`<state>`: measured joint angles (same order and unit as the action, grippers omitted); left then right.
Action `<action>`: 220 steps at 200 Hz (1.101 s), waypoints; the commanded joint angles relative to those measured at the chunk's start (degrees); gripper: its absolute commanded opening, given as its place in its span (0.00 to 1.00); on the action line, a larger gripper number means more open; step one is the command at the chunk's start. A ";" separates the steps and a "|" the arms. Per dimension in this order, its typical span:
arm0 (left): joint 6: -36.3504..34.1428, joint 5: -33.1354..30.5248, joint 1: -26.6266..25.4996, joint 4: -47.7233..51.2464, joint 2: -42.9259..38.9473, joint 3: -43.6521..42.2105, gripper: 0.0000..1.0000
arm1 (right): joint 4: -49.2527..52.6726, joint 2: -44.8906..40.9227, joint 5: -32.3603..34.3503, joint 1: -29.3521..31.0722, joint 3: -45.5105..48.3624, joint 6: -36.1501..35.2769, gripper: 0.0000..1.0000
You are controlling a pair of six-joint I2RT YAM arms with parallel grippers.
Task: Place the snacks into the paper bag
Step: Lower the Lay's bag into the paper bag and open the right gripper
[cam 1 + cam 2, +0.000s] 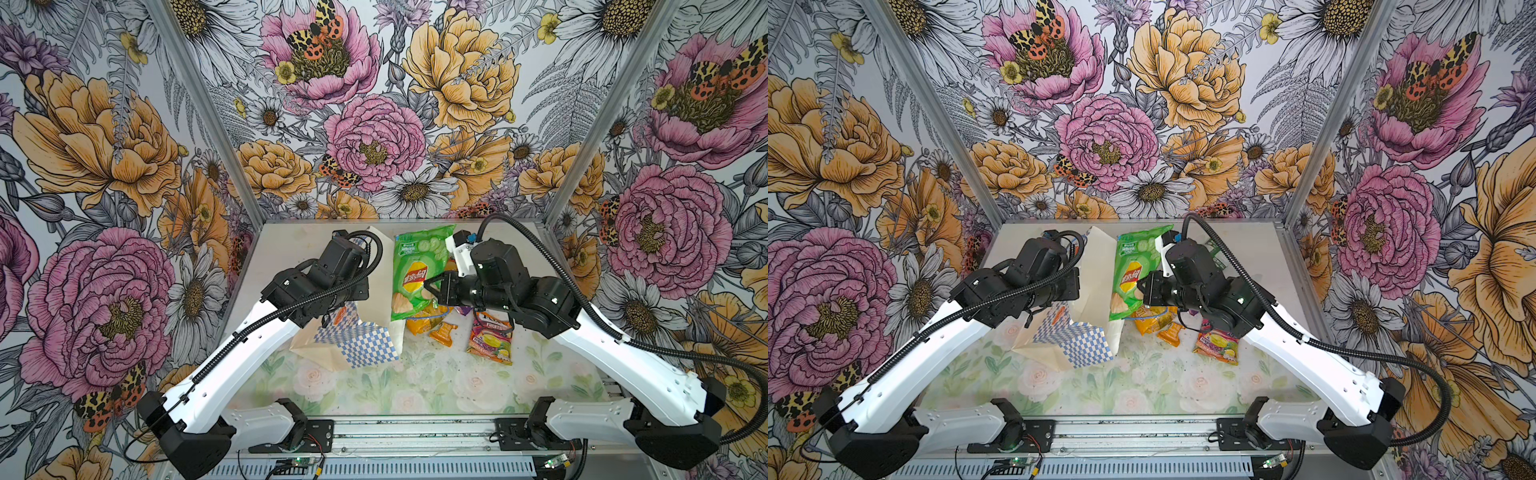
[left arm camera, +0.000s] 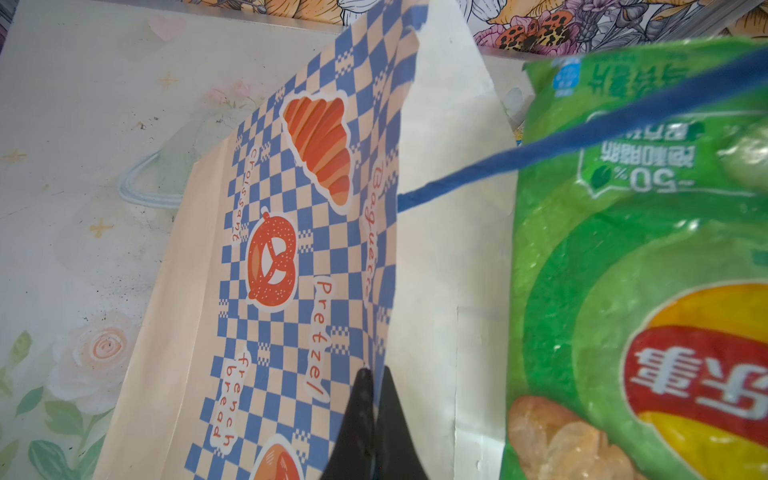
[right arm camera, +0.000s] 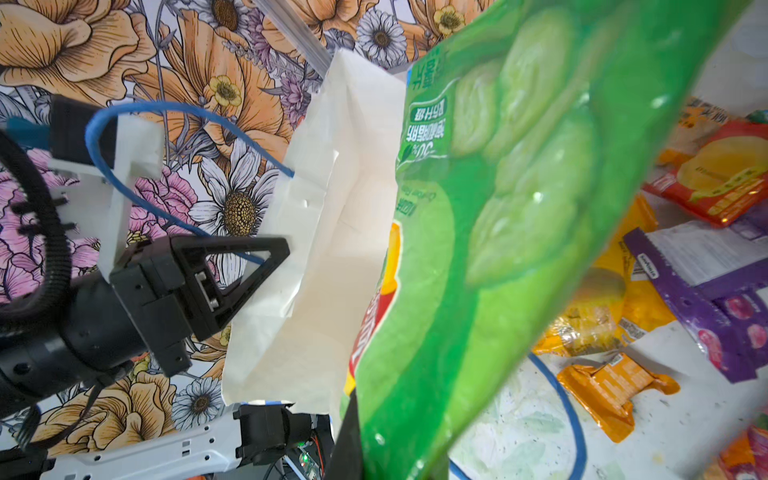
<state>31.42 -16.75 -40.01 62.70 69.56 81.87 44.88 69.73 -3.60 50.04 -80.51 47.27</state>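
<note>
The paper bag (image 1: 357,347) (image 1: 1077,347), blue-and-white checkered outside and white inside (image 3: 332,232), lies tipped with its mouth held open. My left gripper (image 2: 374,374) (image 3: 268,257) is shut on the bag's side wall at the rim. My right gripper (image 1: 429,286) (image 1: 1144,291) (image 3: 359,415) is shut on a big green chip packet (image 1: 415,270) (image 1: 1133,270) (image 2: 644,270) (image 3: 519,208), which hangs right at the bag's mouth. Whether its end is inside I cannot tell. On the table lie an orange-yellow packet (image 1: 419,325), a small orange sachet (image 1: 444,333), a red-pink fruit packet (image 1: 490,338) and a purple one (image 3: 706,291).
One blue cord handle (image 2: 540,149) stretches across the green packet; another loops near the left wrist (image 3: 166,112). A red-orange packet (image 3: 723,174) lies further back. Flowered walls close in the table (image 1: 415,386) on three sides.
</note>
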 commanded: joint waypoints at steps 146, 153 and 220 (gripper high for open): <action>2.97 -4.24 -9.84 -3.91 -0.70 1.42 0.00 | -10.93 7.02 2.82 3.09 5.49 11.47 0.00; 3.24 -3.85 -10.32 -4.45 -0.97 1.22 0.00 | -10.96 7.40 3.83 3.09 5.83 12.12 0.00; 3.65 -5.57 -14.01 -5.39 -1.22 1.28 0.00 | -12.10 14.11 5.35 2.07 5.55 11.60 0.00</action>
<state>34.22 -20.40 -53.69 59.64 69.73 83.24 36.03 81.87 1.06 52.77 -74.52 59.11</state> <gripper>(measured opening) 0.051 0.095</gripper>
